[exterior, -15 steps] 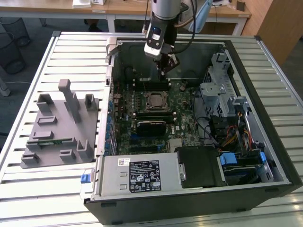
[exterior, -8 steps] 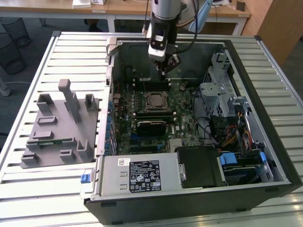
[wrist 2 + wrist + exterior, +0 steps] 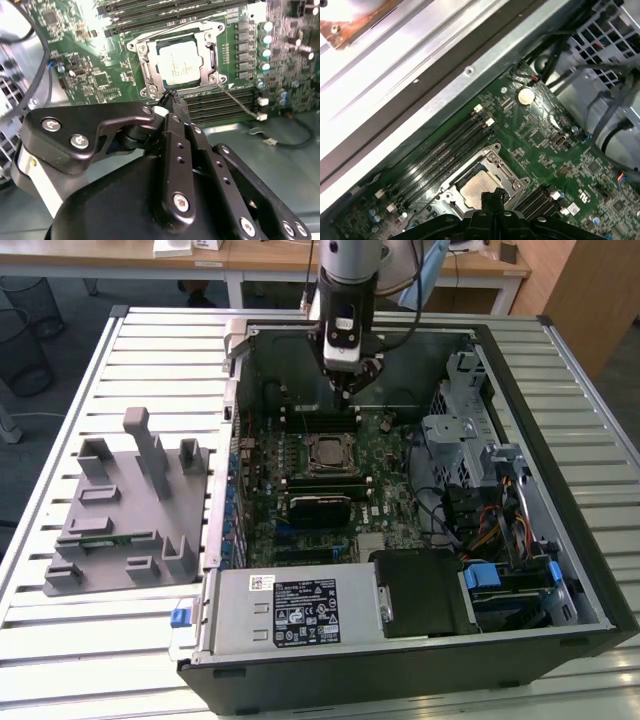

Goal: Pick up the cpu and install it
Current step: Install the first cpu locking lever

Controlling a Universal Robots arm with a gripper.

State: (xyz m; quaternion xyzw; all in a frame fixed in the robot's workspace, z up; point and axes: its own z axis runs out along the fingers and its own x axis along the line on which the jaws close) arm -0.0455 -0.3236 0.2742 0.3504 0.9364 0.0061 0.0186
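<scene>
The cpu (image 3: 328, 452) lies flat in the motherboard socket inside the open computer case, silvery top up, with the metal socket frame around it. Both wrist views show the cpu (image 3: 180, 62) (image 3: 477, 192) seated in that socket. My gripper (image 3: 345, 390) hangs above the board, over the memory slots just behind the socket and clear of the chip. Its black fingers (image 3: 175, 107) come together at the tips, and nothing is held between them. In the first wrist view the gripper (image 3: 490, 197) ends just above the cpu's edge.
A grey fixture block (image 3: 130, 510) with upright posts stands on the slatted table at the exterior view's left. Inside the case are the power supply (image 3: 290, 610), a drive cage (image 3: 470, 440) with cables, and black memory slots (image 3: 220, 102) beside the socket.
</scene>
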